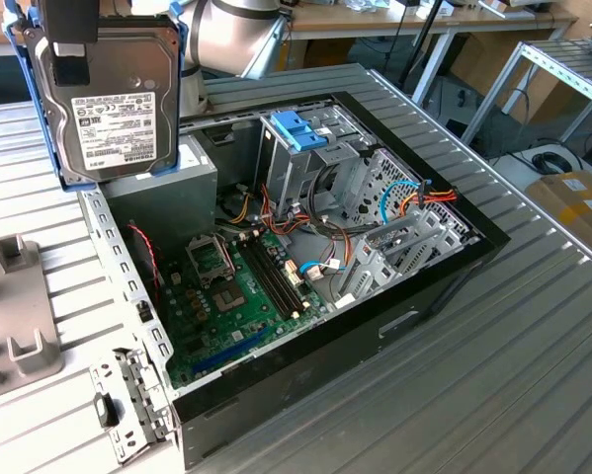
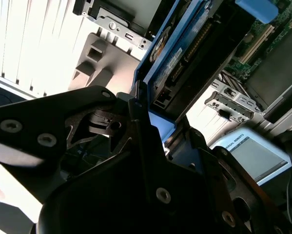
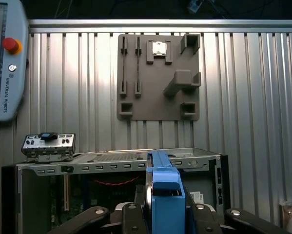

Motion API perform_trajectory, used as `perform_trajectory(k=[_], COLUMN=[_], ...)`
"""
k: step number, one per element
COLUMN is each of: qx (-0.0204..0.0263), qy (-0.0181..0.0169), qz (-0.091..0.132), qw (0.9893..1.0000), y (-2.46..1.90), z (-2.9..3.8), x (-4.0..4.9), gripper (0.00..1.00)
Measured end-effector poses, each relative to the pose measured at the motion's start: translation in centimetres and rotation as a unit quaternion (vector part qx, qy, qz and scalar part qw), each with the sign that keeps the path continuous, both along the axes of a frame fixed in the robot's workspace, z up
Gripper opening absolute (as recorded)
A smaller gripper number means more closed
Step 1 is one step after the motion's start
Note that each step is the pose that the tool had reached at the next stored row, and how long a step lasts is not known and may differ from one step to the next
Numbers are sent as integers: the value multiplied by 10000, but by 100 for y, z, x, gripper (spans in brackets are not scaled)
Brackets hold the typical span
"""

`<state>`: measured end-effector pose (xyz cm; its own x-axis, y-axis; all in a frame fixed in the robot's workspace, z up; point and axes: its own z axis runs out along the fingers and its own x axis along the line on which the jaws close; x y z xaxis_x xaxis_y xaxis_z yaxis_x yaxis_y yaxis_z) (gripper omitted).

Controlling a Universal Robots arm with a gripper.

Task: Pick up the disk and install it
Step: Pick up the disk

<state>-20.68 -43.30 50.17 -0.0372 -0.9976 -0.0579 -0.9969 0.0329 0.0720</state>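
My gripper [image 3: 165, 214] grips the disk [image 1: 108, 99] by its blue frame, holding it upright above the open computer case [image 1: 394, 326], at the exterior view's left.

disk [image 1: 108, 99]: silver metal, blue plastic frame [image 3: 165, 192] | table [image 1: 533, 375]: ribbed matt metal | gripper [image 2: 160, 117]: matt black
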Motion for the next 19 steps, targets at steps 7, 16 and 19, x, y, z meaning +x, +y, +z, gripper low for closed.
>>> perform_trajectory(k=[7,16,19], qx=[1,1,1], qy=[0,0,0], qz=[0,0,0], qw=[10000,10000,10000], y=[-11,-30,-36], z=[-1,-1,-1], x=[16,79,106], gripper=[37,37,37])
